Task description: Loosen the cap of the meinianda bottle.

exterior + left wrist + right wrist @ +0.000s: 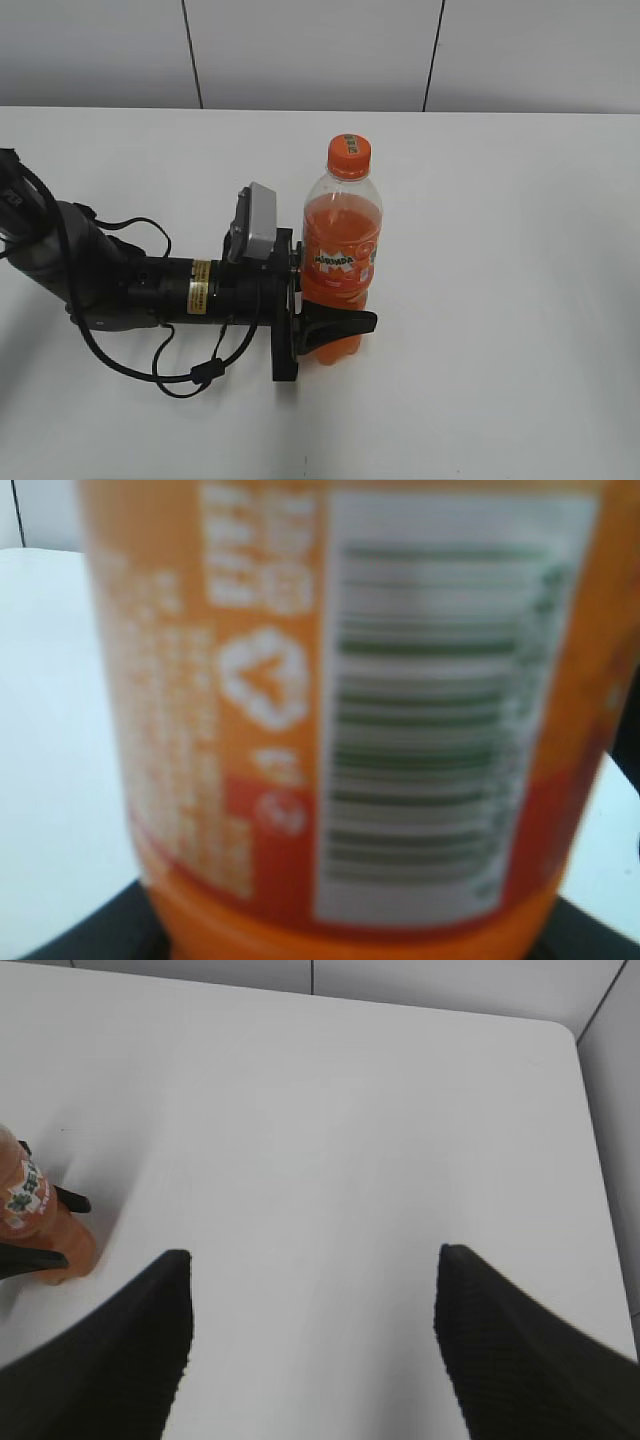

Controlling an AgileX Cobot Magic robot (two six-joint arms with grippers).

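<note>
The Mirinda bottle [341, 262] stands upright near the middle of the white worktop [500, 300], orange cap [349, 156] on. The left claw [330, 325] grips its lower body. The right claw [312, 1340] hangs wide apart, holding nothing, above bare worktop.

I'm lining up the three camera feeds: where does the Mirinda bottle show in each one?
Exterior view: the meinianda bottle stands upright at centre, its lower body inside the left pincer.
Left wrist view: its label fills the picture, blurred.
Right wrist view: only its lower part, at the left edge.
Shared landmark: the white table.
</note>
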